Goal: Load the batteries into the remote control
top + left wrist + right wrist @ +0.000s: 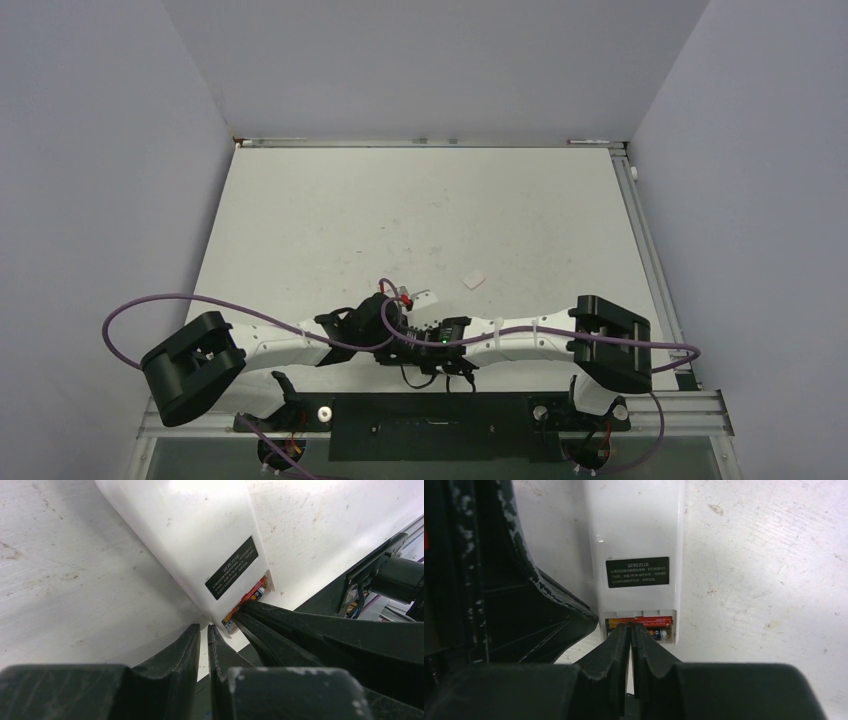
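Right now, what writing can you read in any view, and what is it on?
"设置方法", as best I can tell: heading of the black label on the back of the remote control.
Smaller lines under it: too small to read.
Print on the batteries in the open bay: too blurred to read.
No other text in view.

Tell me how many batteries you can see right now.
2. Both sit inside the open end of the remote control: the reddish battery on the far side, the dark battery beside it, partly covered by the right claw.
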